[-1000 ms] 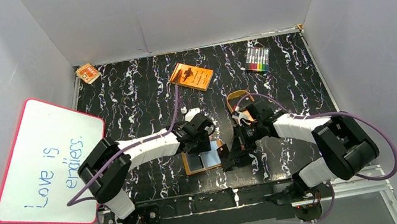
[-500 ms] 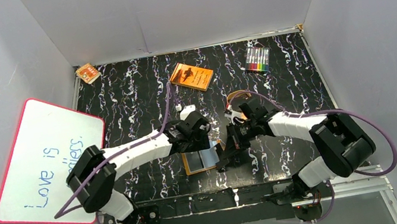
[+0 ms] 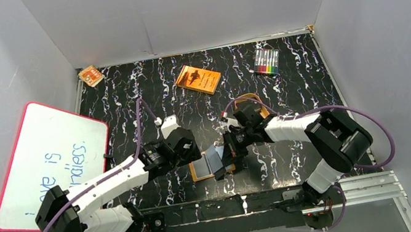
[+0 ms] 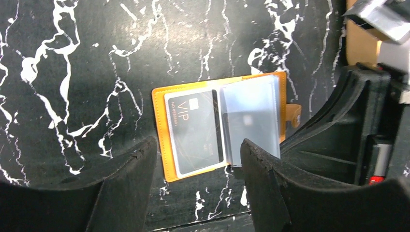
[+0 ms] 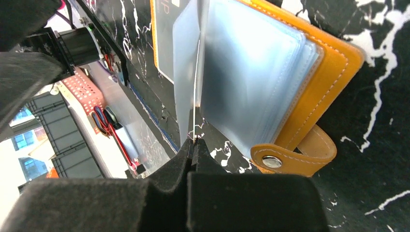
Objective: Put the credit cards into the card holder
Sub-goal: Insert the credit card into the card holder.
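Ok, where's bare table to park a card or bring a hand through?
Free: the far-left stretch left of the book; the strip between book and markers; the right side between the markers and the right arm. Crowded: the near middle, where the left pincer and right pincer meet at the open wallet.

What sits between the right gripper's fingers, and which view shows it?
A translucent sleeve of the open card holder, pinched at its edge by the right gripper; the right wrist view shows it edge-on.
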{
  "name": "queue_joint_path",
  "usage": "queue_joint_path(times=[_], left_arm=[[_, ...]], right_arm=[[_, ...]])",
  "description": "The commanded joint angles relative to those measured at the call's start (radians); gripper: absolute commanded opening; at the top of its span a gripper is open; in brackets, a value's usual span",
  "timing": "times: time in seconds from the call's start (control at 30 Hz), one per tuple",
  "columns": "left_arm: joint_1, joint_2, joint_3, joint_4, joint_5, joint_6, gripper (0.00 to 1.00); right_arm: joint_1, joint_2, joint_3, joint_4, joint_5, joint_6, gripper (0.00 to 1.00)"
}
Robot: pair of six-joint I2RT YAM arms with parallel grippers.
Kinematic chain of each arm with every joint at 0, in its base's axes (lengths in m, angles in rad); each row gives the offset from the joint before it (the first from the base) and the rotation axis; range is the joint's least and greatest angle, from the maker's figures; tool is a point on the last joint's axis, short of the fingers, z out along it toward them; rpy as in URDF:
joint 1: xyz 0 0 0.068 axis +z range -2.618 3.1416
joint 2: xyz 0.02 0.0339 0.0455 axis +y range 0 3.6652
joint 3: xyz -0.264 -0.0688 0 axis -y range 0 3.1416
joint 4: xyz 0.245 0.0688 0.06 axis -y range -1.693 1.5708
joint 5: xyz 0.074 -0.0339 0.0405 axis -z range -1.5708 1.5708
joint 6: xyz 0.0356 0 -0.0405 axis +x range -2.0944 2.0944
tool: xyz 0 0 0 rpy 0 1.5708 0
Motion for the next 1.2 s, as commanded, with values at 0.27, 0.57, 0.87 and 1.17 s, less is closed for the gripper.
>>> queue_joint_path(times=[0.27, 0.57, 0.87, 1.17], left_arm=[[-0.006, -0.077, -0.045, -0.016, -0.087, -0.051, 0.62], [-0.006, -0.088, -0.055, -0.027, -0.088, -0.056, 0.63], [-0.006, -0.054, -0.122, 0.021, -0.053, -0.072, 0.58], [0.002, 0.004, -0.221, 0.005, -0.081, -0.143, 0.40]], right_arm=[[0.090, 0.045, 0.113, 0.061, 0.074, 0.041, 0.00], [0.137, 0.099, 0.142, 0.079, 0.091, 0.055, 0.00], [0.148, 0.104, 0.151, 0.052, 0.123, 0.054, 0.00], [0.142, 0.044, 0.118, 0.045, 0.184, 0.069, 0.00]])
